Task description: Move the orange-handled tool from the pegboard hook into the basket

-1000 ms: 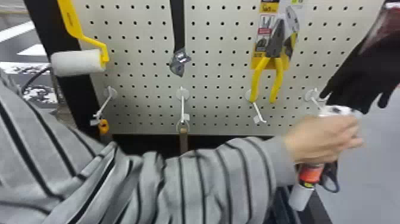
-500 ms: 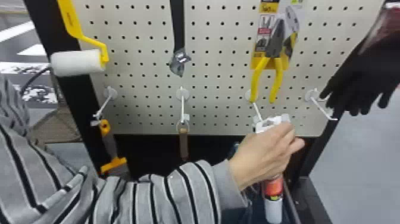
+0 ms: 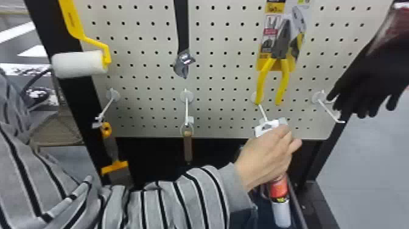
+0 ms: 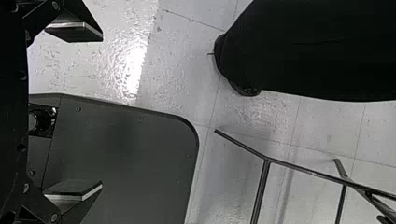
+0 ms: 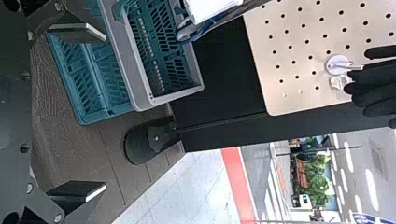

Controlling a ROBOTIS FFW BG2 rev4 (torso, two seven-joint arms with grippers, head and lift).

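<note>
Jaws: on left gripper they stand wide apart, with nothing between; on right gripper the same.
Hand in front: a person's hand, in grey striped sleeve, holds a tube with red label; its white card top is at the end of the third hook.
Change: one second ago this hand was farther right, beside the glove. Now it has come left, and the sleeve covers less of the far-left tool.
Meaning: the tool is again easier to see, but the arm remains near its lower part. I judge it is wiser to wait before reaching.
Baskets: low under the board, grey-rimmed basket is higher than teal basket; both have slotted plastic walls. Which one is meant, I cannot tell.
Orange-handled tool: most probably the one hanging at the left hook, with rounded orange end, grey middle, orange crosspiece and flat wide lower part.
Beside it: brown-handled tool, slim, on a ring.
Behind: pale pegboard with rows of round holes; fluffy white roller at left, smooth yellow-handled pliers toward right.
</note>
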